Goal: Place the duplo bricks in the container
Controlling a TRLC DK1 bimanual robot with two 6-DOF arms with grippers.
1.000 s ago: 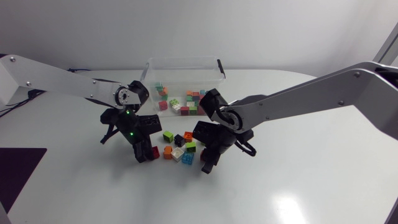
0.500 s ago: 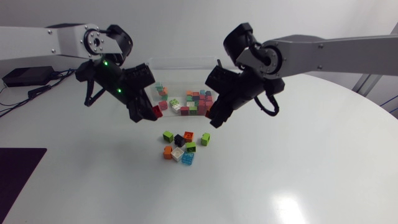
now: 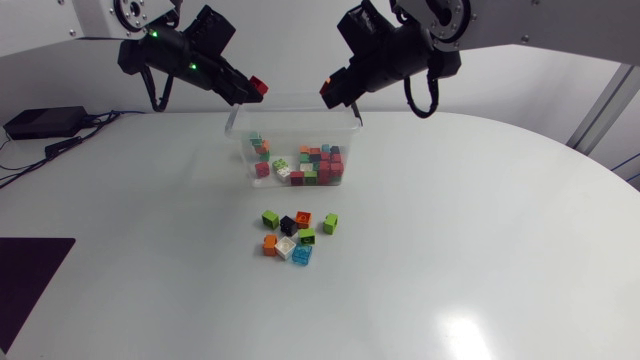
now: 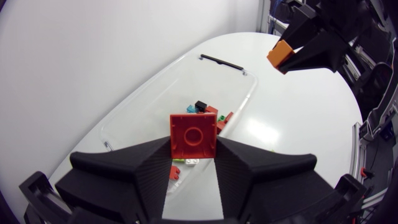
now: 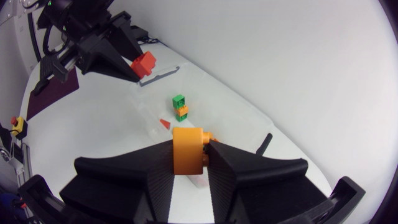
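Many bricks already lie in the clear container (image 3: 292, 98). The left gripper (image 3: 246, 90) pinches a red brick (image 4: 193, 135) and the right gripper (image 3: 338, 84) an orange brick (image 5: 188, 150), both raised near its rim. A cluster of loose bricks (image 3: 296, 236) on the surface (image 3: 480, 250) is left to collect.

The head camera looked down from above on the whole bench (image 3: 480, 260), arms entering from either side. The left wrist camera sat close behind the left claw (image 4: 193, 152), facing down into the container (image 4: 155, 99); the right wrist camera likewise peered past the right claw (image 5: 188, 155). All three shared the container, and each wrist view caught the opposite claw.
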